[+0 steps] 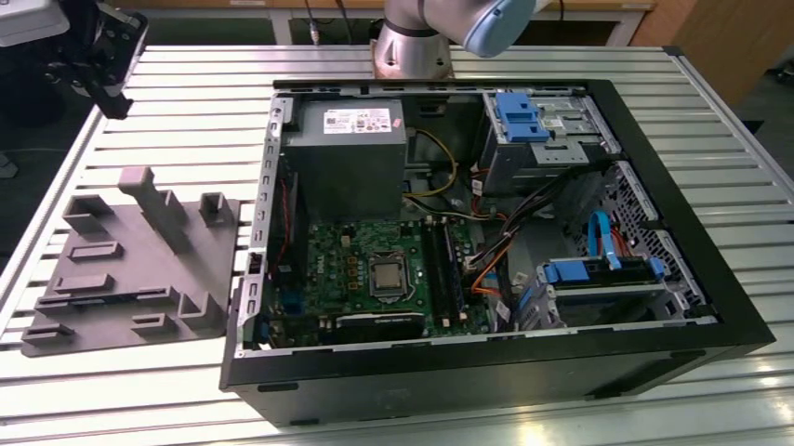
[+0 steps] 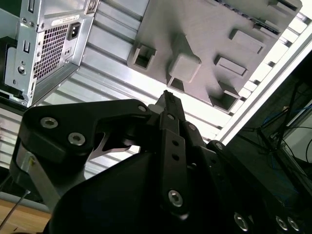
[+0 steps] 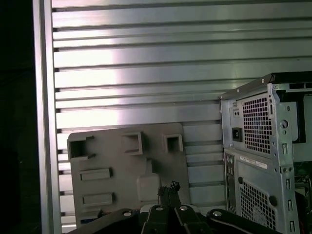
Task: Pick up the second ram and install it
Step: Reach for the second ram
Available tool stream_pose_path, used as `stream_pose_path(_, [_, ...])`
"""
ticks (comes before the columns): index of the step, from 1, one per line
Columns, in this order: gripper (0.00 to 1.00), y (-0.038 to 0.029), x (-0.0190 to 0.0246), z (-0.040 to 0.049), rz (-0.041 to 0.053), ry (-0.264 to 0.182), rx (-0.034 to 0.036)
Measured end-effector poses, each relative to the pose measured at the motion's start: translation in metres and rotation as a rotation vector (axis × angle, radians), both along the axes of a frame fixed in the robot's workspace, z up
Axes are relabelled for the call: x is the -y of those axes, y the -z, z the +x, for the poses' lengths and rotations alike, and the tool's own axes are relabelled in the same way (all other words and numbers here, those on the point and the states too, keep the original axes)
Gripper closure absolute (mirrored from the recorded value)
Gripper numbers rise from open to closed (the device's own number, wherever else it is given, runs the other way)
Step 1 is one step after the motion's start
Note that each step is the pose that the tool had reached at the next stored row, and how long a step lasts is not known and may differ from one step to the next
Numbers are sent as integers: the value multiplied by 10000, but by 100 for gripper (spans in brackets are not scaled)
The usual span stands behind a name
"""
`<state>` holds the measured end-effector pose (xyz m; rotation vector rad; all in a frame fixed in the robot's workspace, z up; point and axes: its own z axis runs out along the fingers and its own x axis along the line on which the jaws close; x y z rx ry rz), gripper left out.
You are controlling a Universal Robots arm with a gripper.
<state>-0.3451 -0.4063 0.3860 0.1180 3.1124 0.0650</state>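
Your gripper (image 3: 168, 188) hung over the grey parts tray (image 3: 122, 165) in both wrist views, jaws pinched together w/ nothing seen between them. The tray lay on the slatted table (image 3: 136, 63) just beside the open PC case (image 1: 496, 367), on the exterior view's left. The second ram looked to be in the tray. A dark stick showed in the tray's long slotted holder. The long dark strips at the motherboard's (image 1: 353, 255) slots (image 1: 437, 265), next to the CPU (image 1: 389, 275), were too fine to call stick or bare slot. By the look of it, you were at the approach for the pick. Doing it well called for jaws spread before descent and a grip across the stick's flat faces near mid-length. The board had to stay upright and square to the slot, notch matched, w/ even pressure at both ends and no rocking.
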Motion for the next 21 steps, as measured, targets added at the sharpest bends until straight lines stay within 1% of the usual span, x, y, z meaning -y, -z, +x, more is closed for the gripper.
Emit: stream_pose_path(21, [89, 45, 34, -61, -60, 0, -1])
